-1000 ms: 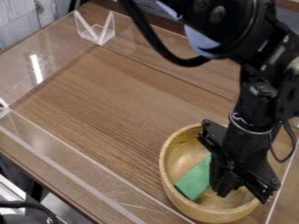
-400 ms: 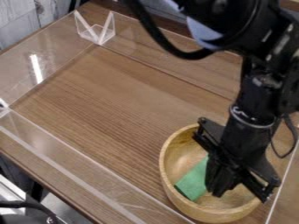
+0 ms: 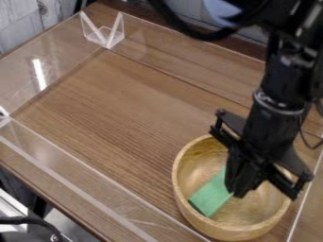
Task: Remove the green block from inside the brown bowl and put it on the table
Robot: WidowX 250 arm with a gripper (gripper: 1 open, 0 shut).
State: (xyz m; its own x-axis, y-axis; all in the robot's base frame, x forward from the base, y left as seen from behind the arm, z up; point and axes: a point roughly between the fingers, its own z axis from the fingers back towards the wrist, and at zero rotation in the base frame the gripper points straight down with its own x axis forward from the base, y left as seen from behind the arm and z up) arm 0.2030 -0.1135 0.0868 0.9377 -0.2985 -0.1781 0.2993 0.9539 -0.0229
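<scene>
1. Rising since a second ago, the gripper [image 3: 243, 181] has moved up from the green block [image 3: 211, 198]
2. Its fingers are clear of the block
3. The block lies tilted within the brown bowl [image 3: 190, 168]
4. The bowl rests on the table [image 3: 113, 104]

The wood-grain table [image 3: 113, 95] is fenced by low clear acrylic walls [image 3: 38, 71] that catch pale glare along its left and near edges. A clear angled bracket [image 3: 104, 30] stands at the far-left corner. Beyond it lies a grey surface [image 3: 19, 19].
</scene>
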